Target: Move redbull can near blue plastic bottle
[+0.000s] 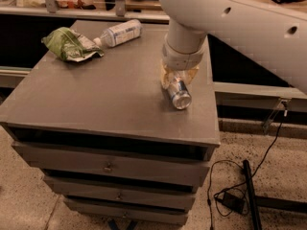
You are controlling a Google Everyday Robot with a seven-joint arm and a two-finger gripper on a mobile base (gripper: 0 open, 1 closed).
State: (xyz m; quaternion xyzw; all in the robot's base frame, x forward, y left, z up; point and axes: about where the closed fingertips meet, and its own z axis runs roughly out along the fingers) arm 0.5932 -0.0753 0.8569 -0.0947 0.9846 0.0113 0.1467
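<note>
The redbull can [178, 94] lies on its side on the right part of the grey cabinet top [105, 90], its shiny silver end facing the front. My gripper [178, 77] comes down on it from above, tan fingers [166, 77] closing on the can's sides at its far end. The blue plastic bottle [120, 32] lies on its side at the back of the top, white cap pointing left, well apart from the can.
A crumpled green snack bag [71, 44] lies at the back left, next to the bottle's cap. The cabinet's right edge is close to the can. A black cable and adapter [231, 200] and a dark bar [252, 195] lie on the floor at the right.
</note>
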